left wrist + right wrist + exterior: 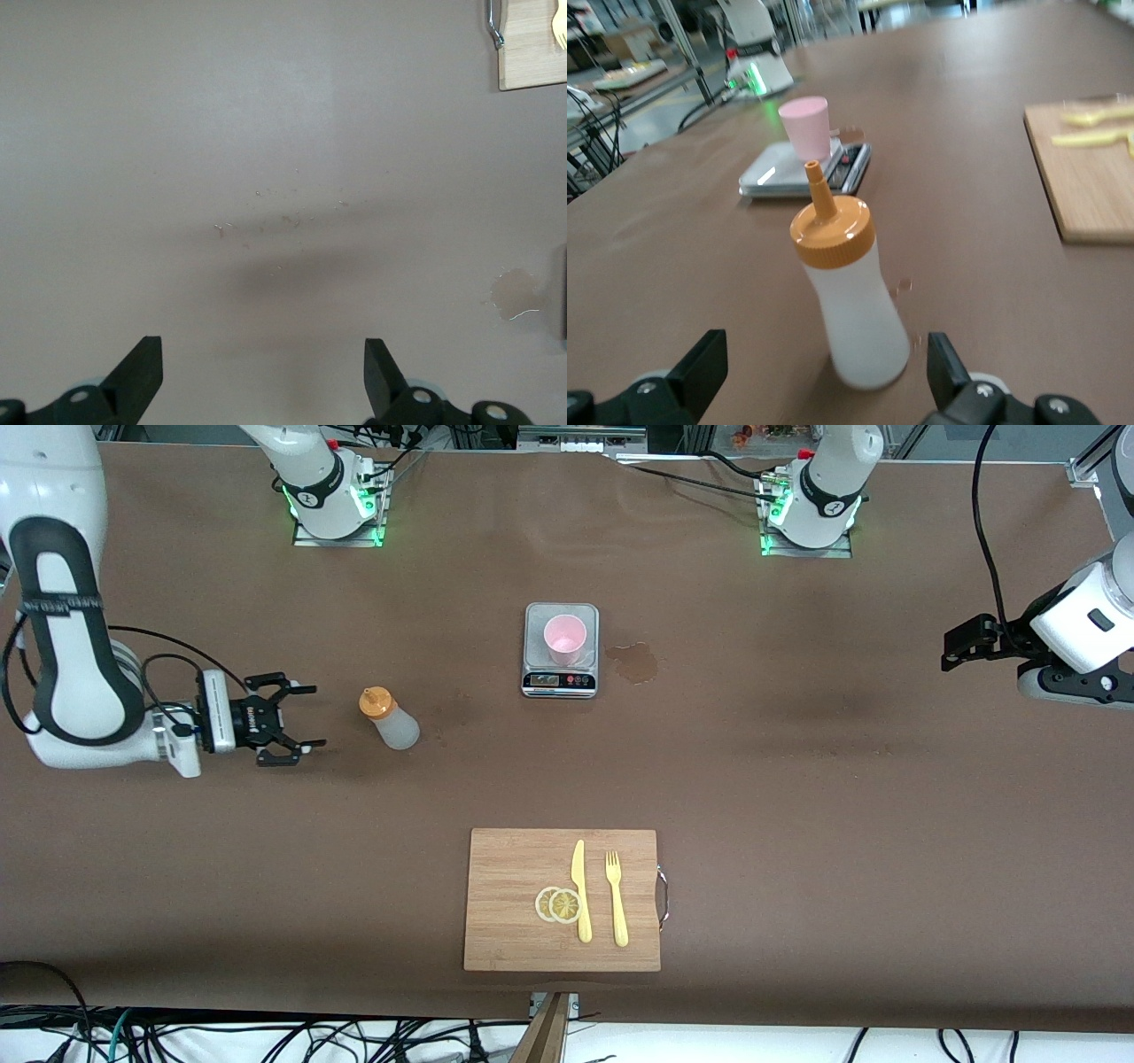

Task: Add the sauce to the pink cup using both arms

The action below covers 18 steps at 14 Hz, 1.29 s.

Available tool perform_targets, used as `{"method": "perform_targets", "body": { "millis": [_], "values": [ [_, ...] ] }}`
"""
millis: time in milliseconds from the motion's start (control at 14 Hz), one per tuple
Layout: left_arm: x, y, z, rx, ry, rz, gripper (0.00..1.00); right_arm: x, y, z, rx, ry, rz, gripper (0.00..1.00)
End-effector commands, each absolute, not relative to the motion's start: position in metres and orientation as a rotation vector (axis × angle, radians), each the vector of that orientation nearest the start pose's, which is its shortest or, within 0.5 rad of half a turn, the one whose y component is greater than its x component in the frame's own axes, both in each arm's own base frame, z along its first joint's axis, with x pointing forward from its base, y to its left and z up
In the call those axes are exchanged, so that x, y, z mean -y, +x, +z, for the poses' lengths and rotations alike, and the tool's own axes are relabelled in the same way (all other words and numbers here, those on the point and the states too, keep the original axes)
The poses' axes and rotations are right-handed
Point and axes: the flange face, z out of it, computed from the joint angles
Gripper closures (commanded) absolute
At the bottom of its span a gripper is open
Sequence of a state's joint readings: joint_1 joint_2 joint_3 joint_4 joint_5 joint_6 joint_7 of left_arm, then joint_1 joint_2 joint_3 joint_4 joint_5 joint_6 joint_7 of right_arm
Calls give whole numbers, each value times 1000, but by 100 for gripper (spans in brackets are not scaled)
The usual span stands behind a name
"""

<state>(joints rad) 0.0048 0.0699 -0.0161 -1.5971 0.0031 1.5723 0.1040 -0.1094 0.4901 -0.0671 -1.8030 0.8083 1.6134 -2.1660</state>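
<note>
A: Where's the sauce (390, 719)?

B: Upright on the table (797, 779), toward the right arm's end, orange cap on. In the right wrist view it stands between the 2 fingers (700, 367) but farther out, touching neither.

A: And the right gripper (288, 721)?

B: Low over the table just beside the sauce, spread wide, holding nothing.

A: The cup (564, 638)?

B: On the scale (561, 680), mid-table, well apart from the sauce. There's a stain (634, 662) just beside the scale, toward the left arm's end.

A: The left gripper (264, 376)?

B: It waits at its own end of the table, over bare tabletop. Its wrist view shows the jaws wide apart, nothing between them.

A: Anything else?

B: A board (514, 903) nearer the camera, carrying 2 lemon slices (558, 904), a knife (581, 890) and a fork (616, 898), all lying flat.
</note>
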Motion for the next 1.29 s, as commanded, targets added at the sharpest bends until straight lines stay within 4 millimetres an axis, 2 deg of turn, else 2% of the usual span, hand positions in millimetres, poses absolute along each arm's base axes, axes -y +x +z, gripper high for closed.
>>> {"method": "perform_targets", "body": {
  "millis": [0,143,357,500,714,857,1071,1214],
  "values": [
    [6,574,579,-186,-3145,152,0,18,580,355,1650,-1772,-294,0],
    [6,575,579,-181,-3145,149,0,17,572,399,1568,-1995,-138,0],
    [6,575,579,-181,-3145,149,0,11,564,454,1396,-2332,19,0],
    [6,575,579,-181,-3145,147,0,-4,561,490,1253,-2550,87,0],
    [5,574,580,-178,-3145,142,0,-31,563,541,877,-2870,179,0],
    [5,575,579,-178,-3145,147,0,-39,562,568,694,-3026,161,0],
    [5,574,580,-178,-3145,144,0,-32,559,602,689,-3112,66,0],
    [5,575,581,-178,-3147,139,0,-28,557,611,686,-3154,48,0]
  ]
}}
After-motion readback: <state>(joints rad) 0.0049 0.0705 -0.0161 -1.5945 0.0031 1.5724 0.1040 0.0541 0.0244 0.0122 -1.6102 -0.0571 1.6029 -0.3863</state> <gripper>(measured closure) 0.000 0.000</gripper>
